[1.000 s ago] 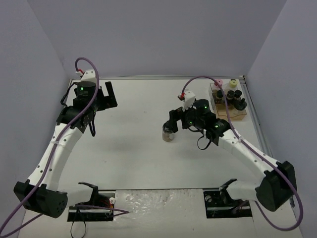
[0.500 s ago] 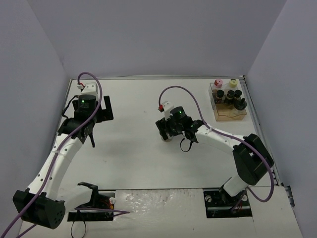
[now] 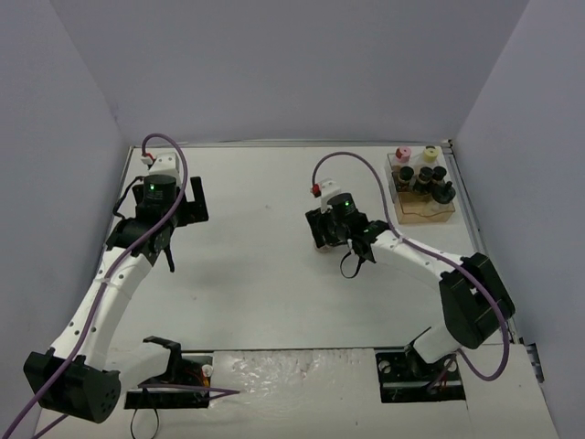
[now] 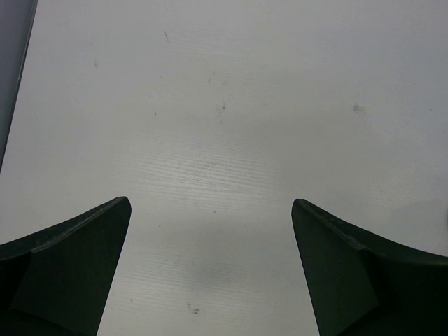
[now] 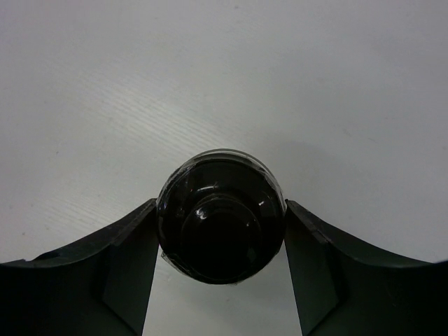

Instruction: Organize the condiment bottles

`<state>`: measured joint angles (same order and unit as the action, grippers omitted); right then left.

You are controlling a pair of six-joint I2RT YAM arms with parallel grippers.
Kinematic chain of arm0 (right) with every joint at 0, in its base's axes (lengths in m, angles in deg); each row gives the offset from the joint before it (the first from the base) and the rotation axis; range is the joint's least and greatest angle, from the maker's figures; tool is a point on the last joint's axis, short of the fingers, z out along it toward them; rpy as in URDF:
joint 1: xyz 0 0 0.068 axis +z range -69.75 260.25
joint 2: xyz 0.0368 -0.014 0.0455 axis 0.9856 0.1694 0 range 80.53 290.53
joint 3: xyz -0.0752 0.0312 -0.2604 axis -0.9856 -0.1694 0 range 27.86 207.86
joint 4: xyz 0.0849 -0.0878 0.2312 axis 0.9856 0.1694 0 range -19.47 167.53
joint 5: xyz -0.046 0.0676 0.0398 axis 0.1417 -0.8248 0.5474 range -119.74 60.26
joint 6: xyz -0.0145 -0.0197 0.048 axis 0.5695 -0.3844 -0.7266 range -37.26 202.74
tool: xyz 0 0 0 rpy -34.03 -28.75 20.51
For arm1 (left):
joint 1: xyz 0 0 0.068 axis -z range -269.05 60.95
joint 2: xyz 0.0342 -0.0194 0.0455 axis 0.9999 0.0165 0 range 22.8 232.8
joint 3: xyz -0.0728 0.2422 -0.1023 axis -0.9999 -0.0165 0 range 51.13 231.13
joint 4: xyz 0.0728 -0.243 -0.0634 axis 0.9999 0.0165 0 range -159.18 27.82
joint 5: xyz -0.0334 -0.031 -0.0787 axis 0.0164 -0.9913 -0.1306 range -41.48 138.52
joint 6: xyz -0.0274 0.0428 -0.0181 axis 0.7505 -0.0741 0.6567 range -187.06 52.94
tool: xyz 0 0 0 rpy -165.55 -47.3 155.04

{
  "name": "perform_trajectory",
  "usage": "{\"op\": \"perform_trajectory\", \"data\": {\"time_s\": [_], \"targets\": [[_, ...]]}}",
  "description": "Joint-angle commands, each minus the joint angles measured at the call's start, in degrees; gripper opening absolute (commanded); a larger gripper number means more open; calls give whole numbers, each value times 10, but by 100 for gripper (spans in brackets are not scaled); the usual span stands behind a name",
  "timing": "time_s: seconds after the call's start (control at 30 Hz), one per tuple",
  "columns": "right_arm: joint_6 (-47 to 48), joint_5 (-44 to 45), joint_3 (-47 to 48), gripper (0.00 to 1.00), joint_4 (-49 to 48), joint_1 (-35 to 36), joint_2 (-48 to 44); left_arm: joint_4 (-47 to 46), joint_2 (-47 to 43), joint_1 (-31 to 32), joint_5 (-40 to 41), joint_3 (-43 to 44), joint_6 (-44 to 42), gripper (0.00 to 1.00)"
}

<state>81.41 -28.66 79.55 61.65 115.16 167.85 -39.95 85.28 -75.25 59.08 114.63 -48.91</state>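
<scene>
Shifted right, your right pincer (image 5: 220,210) grips one black-capped jar (image 5: 220,241); your left pincer (image 4: 210,204) gapes; six bottles (image 3: 425,174) sit in one tray (image 3: 426,210).

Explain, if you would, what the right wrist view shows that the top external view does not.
Only the right wrist view shows the dark-capped bottle, lifted off the white table, with a finger against each side. Only the top external view shows the tray at the far right holding the other bottles, and the left end effector, open. Both show the right end effector and the table; from above, that end effector hides the bottle.
</scene>
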Motion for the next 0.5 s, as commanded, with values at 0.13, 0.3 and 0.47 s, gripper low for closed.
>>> {"op": "perform_trajectory", "data": {"time_s": [0.13, 0.3, 0.47], "targets": [[-57, 115, 41, 0, 24, -193, -156, -34, 3, -5, -4, 25, -5, 97], [-90, 71, 70, 0, 22, -329, -139, -31, 4, -7, -8, 27, -4, 97], [-93, 70, 99, 0, -11, -375, -78, -30, -1, -9, -9, 26, -4, 97]]}}
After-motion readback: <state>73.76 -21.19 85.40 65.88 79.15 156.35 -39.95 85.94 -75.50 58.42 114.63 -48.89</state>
